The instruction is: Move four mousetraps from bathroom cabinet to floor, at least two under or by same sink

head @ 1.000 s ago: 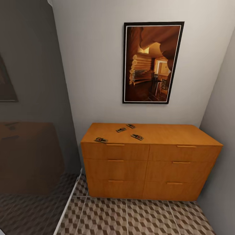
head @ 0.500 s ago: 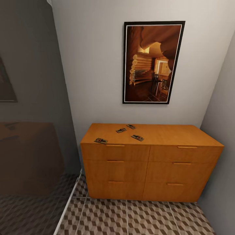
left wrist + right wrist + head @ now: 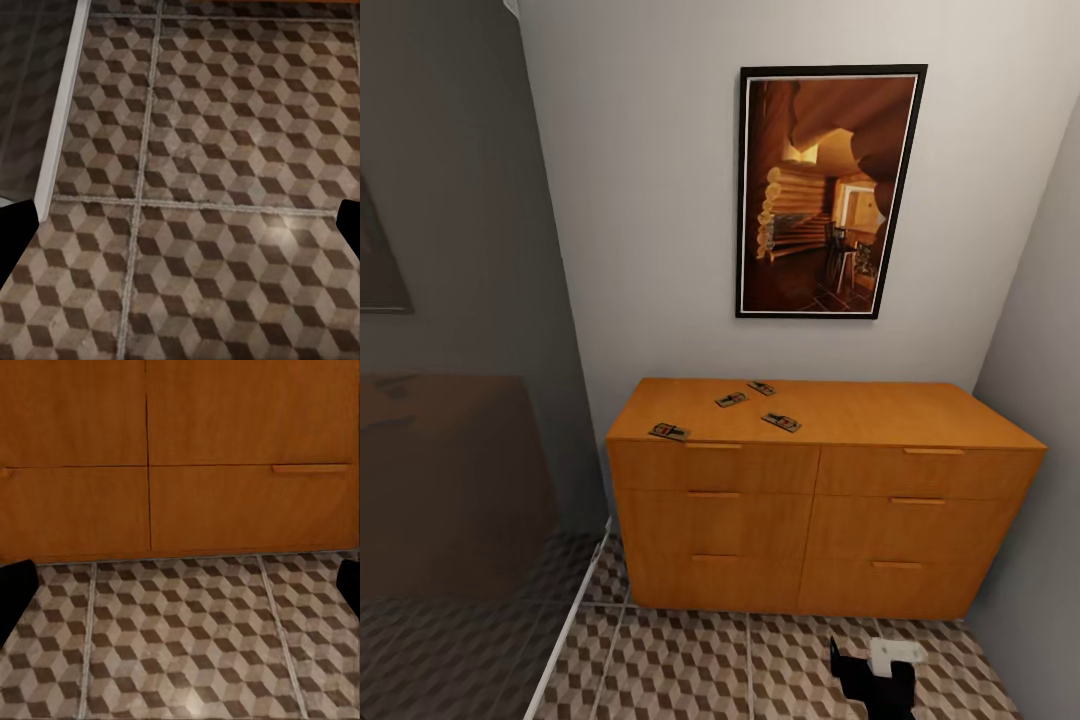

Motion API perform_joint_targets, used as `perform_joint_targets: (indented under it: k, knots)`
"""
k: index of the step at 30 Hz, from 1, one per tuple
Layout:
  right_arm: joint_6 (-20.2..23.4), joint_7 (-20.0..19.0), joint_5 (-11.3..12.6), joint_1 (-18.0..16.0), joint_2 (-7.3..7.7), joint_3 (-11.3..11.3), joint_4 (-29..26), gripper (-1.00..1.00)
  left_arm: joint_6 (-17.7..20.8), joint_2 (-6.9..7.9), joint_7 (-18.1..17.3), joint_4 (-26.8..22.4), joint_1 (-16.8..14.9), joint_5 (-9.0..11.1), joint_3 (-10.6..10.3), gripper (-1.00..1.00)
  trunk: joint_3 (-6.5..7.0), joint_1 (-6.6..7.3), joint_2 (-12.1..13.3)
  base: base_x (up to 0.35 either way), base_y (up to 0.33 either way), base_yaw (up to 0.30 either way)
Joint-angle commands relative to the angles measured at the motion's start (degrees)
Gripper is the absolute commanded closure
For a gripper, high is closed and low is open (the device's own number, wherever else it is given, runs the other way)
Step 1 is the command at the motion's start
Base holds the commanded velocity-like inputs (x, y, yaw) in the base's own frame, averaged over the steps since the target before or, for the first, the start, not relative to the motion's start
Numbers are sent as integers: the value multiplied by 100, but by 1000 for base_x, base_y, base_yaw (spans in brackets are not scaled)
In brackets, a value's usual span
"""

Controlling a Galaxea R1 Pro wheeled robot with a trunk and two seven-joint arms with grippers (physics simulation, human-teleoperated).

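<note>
Your right end effector (image 3: 880, 668) sits lowest in the head view, a black body with a white block on it, hovering over the patterned floor (image 3: 690, 670) in front of the right half of the cabinet (image 3: 820, 500). In its own wrist view the two dark fingers (image 3: 16, 592) show at opposite edges with tile between them, so it is spread wide and holds nothing. Straight ahead of it, beyond a few rows of cube-patterned tile (image 3: 187, 637), are the lower drawer fronts (image 3: 150, 457), with one slim handle (image 3: 311, 469) on the right-hand column. Your left end effector (image 3: 180, 225) is spread as well: its dark fingertips (image 3: 15, 240) sit at the two edges of its wrist view, empty, pointing down at the tiles (image 3: 225, 150), with a pale strip (image 3: 64, 105) running along the floor off to one side and darker, shaded tile beyond it. Further off and well above your right end effector, the four mousetraps lie on the cabinet's flat top, all on its left half: one (image 3: 669, 431) at the front edge, just above the top left drawer's handle, one (image 3: 781, 422) nearer the middle, and two further back, (image 3: 731, 399) and (image 3: 762, 388), close to the wall. Above them hangs a dark-framed picture (image 3: 828, 190). To the far left of both end effectors stands a glassy grey panel (image 3: 460, 350).
</note>
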State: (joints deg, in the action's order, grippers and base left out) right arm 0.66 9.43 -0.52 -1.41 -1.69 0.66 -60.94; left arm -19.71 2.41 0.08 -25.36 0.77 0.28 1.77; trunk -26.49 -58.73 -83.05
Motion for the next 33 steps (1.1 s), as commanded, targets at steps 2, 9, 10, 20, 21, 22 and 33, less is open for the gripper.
perform_joint_targets:
  k: [2, 9, 10, 20, 21, 22, 33]
  knots:
    - [298, 40, -1, -3, 1, 14, -575, -100, -7, -2, 1, -2, 2, 0, 7, -100, -5, 0, -3, 0, 0, 0]
    - [1097, 55, -132, 0, -5, 21, -1835, -100, -7, -4, 1, 6, 2, -1, 7, -100, -5, 0, -3, 0, 0, 0]
    - [1324, 56, -170, 0, -9, 23, -2060, -100, -7, -4, 1, 7, 2, -1, 7, -100, -5, 0, -3, 0, 0, 0]
    - [2640, 99, -246, -3, -68, 71, -3087, -100, -7, -4, 1, 10, 2, 0, 0, -100, -5, 0, -3, 0, 0, 0]
    - [2732, 159, -250, -9, -68, 79, -3150, -100, -7, -4, 1, 11, 2, 3, 1, -100, -5, 0, -3, 0, 0, 0]
    - [2796, 252, -255, -33, -72, 84, -3192, -100, -7, -4, 1, 12, 2, 5, 0, -100, -5, 0, -3, 0, 0, 0]
    - [3280, 689, -264, -720, -85, 92, -3254, -100, -7, -4, 1, 13, 2, 7, 4, -100, -5, 0, -3, 0, 0, 0]
